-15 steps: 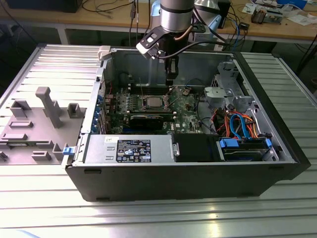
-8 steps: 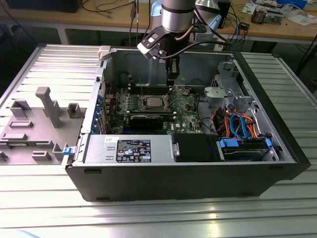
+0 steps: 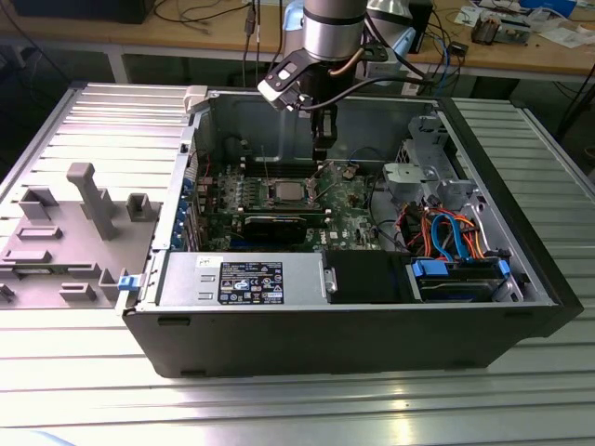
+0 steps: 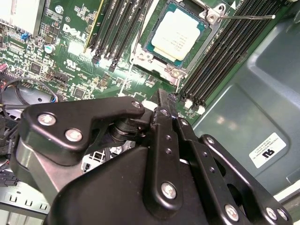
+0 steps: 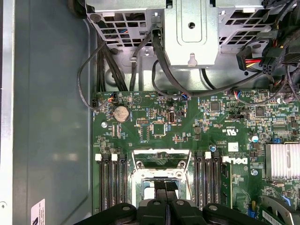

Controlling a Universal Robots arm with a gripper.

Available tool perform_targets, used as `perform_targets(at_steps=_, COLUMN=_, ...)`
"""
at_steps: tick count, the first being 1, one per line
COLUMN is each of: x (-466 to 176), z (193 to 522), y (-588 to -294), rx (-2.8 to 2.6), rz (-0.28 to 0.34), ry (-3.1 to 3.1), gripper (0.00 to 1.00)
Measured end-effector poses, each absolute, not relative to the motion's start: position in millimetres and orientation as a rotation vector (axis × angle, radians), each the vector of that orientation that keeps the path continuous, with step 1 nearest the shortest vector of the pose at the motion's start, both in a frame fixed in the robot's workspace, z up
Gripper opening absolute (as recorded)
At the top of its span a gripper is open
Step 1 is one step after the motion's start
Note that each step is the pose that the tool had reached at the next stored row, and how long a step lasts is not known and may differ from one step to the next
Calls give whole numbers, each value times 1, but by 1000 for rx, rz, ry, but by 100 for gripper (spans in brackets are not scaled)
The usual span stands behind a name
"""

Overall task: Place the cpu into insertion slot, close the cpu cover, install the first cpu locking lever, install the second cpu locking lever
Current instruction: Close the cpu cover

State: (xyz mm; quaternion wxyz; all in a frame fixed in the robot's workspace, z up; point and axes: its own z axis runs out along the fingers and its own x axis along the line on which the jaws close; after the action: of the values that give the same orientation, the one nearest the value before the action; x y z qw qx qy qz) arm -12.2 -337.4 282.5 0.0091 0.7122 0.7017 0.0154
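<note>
Hovering beside the insertion slot (image 4: 142, 56), my gripper (image 4: 164, 101) is clenched empty; I judge the cpu (image 4: 177, 33) inside light, rigid, fragile: grasp edges.

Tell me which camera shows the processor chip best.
The second wrist view: the chip shows in full, its silver top unobstructed. The exterior view shows it as a small silver square. In the first wrist view the gripper hides much of that spot.

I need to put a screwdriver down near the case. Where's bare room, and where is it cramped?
Bare: the ribbed table on the exterior view's right of the case and in front of it; inside, the case floor beside the motherboard. Crowded: the cabled drive bay, and the cpu area by the gripper.
</note>
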Motion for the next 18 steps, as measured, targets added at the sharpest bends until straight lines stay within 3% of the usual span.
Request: perform_targets(at_steps=18, x=20, z=282, y=-337, rx=2227, rz=42, ry=2194, gripper=11)
